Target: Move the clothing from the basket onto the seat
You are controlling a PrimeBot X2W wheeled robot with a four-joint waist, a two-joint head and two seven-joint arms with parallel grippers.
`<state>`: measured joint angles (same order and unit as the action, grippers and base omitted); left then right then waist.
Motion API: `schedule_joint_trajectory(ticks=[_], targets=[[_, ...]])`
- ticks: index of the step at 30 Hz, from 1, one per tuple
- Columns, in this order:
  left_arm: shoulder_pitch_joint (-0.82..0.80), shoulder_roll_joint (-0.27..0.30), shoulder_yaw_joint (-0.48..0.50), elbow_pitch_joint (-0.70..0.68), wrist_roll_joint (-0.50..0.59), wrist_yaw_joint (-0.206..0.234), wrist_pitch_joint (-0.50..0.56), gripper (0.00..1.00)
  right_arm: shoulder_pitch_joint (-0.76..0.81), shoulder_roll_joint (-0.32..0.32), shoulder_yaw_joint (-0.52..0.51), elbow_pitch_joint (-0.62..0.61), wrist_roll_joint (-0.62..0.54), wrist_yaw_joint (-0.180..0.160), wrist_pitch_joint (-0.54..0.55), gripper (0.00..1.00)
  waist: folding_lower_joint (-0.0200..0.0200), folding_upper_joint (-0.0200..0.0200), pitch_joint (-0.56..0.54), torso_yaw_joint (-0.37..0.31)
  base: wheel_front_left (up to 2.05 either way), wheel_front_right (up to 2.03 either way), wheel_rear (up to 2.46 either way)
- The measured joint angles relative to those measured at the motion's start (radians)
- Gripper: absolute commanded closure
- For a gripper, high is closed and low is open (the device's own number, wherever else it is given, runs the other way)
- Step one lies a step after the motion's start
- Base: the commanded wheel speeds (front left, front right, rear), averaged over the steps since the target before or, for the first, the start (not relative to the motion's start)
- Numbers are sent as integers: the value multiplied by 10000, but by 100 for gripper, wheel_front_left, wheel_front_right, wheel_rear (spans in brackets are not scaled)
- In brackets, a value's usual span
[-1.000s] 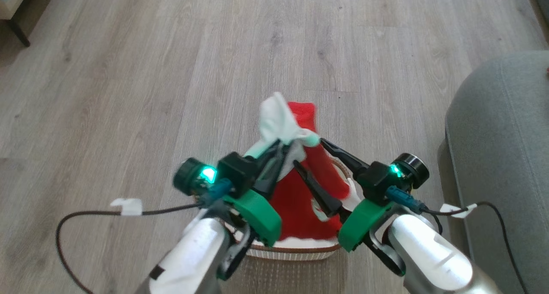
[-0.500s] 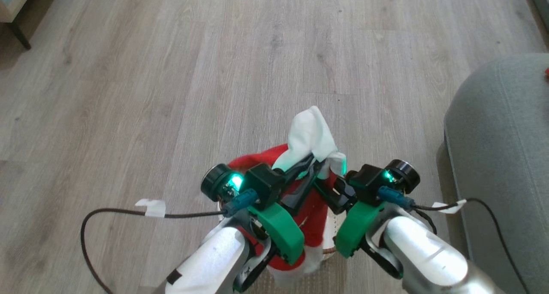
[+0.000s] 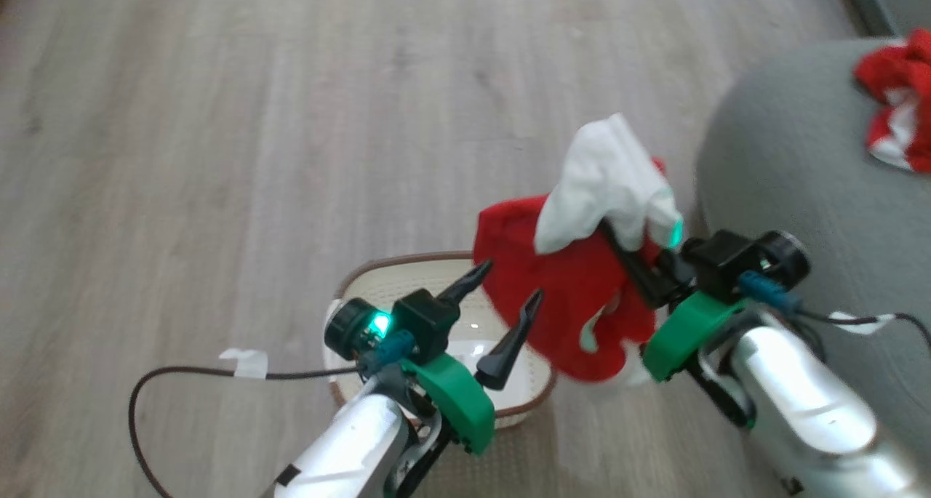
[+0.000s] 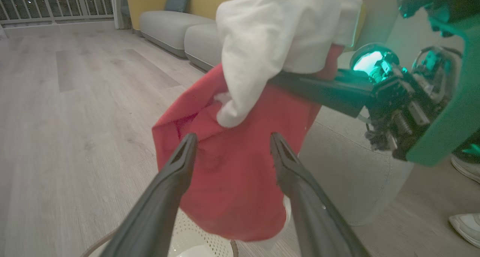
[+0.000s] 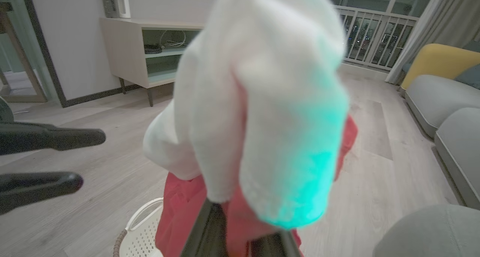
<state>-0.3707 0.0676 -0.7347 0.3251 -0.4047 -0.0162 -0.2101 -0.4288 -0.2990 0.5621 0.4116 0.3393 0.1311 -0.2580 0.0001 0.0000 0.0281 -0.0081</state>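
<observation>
A red garment [image 3: 574, 302], white-banded at the top, hangs clear of the cream basket [image 3: 378, 264] at its 2 o'clock. It is pinched in the right gripper [image 3: 609, 230], whose fingers are closed on the white fold. The left gripper [image 3: 510, 280] hovers over the basket, fingers spread wide and holding nothing. Another red-and-white garment [image 3: 898, 105] already lies on the grey-green seat [image 3: 785, 193] at 3 o'clock. The basket's visible floor shows no cloth, so the job looks nearly done: this piece has yet to cross the wood floor [image 3: 218, 156] to the cushion.
</observation>
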Motion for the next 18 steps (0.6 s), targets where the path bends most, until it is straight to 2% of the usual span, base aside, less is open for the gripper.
schedule_joint_trajectory(ticks=[3, 4, 7, 8, 18], targets=[[17, -13, -153, 115, 0, -119, -127, 0, 27, -165, -364, -188, -73, 0, 0, 100, 0, 0, 90, -539, 0, 0, 0], [15, -25, -284, 165, 0, -174, -205, 0, 39, -219, -537, -299, -169, 0, 0, 100, 0, 0, 143, -951, 0, 0, 0], [6, -63, -518, 232, 0, -232, -221, 0, 81, -249, -738, -431, -226, 0, 0, 100, 0, 0, 209, -1627, 0, 0, 0], [6, -63, -518, 232, 0, -232, -221, 0, 81, -249, -738, -431, -226, 0, 0, 100, 0, 0, 209, -1627, 0, 0, 0], [-371, -115, -1202, 387, -272, -244, -380, 0, 371, -552, -1595, -802, -232, 0, 0, 100, 0, 0, 386, -3859, 0, 0, 0]])
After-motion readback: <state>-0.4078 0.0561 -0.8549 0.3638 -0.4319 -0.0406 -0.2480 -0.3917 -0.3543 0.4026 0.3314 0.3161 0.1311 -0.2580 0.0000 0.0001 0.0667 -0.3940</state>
